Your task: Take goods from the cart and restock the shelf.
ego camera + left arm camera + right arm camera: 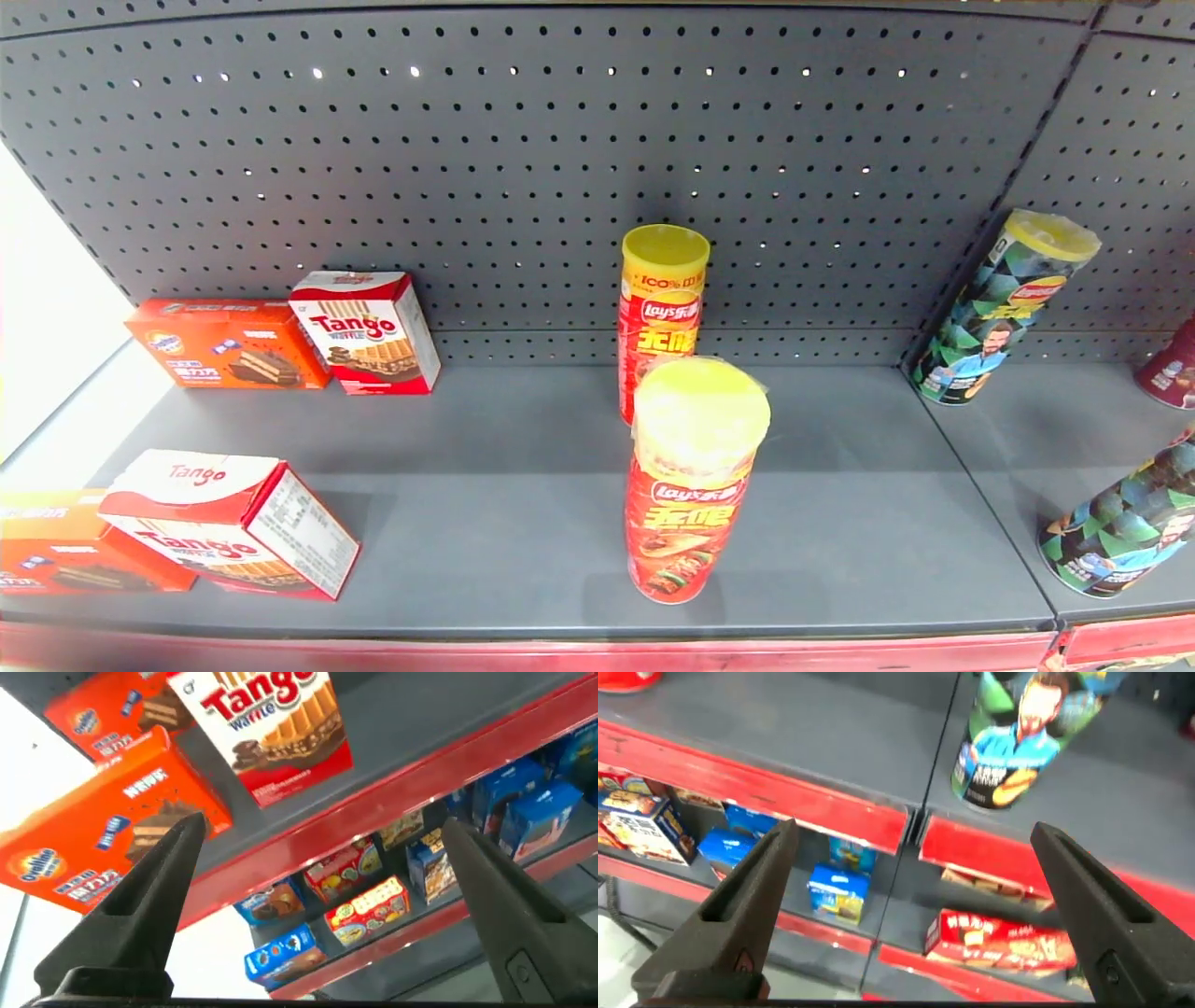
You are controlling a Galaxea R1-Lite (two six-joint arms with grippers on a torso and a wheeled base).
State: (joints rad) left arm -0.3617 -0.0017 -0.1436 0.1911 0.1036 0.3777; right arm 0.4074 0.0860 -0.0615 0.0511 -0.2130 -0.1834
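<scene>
On the grey shelf [523, 485], the front red can [695, 485] stands upright just before the rear red can [661, 308]. Left gripper [322, 826] is spread wide and empty, near the orange box [103, 849] at the shelf edge. Right gripper [915, 831] is likewise released and empty, near the green can [1018, 737].
</scene>
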